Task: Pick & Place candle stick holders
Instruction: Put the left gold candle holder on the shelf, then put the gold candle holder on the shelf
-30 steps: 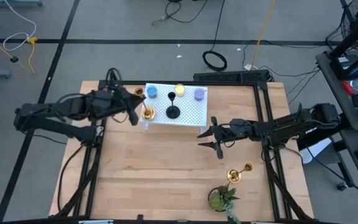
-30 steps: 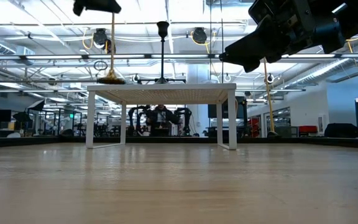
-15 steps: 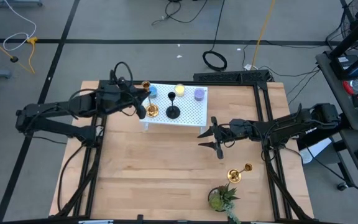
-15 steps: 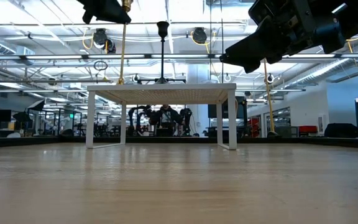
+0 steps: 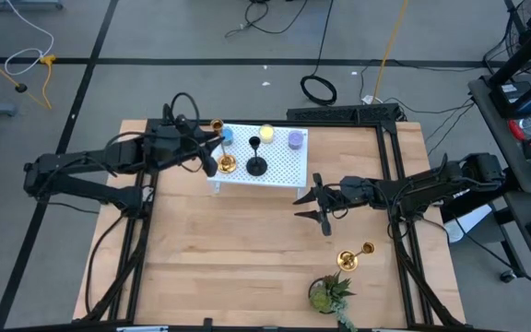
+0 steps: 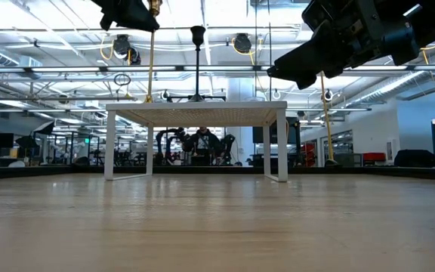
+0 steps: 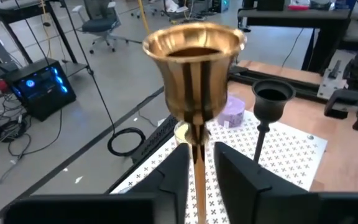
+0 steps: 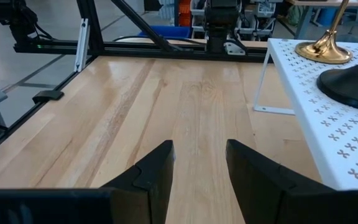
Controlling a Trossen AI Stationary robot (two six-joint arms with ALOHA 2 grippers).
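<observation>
Candle holder, brass: standing on white rack, left of black holder; left gripper opens around its stem. Placement step. Next: retreat. Right gripper spread, idle mid-counter. Second brass holder stands near right.

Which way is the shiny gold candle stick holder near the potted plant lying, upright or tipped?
Upright. In the high view the shiny gold candle stick holder stands upright on the wooden table.

Robotics lab: taped concrete floor, floor cables, office chairs.
</observation>
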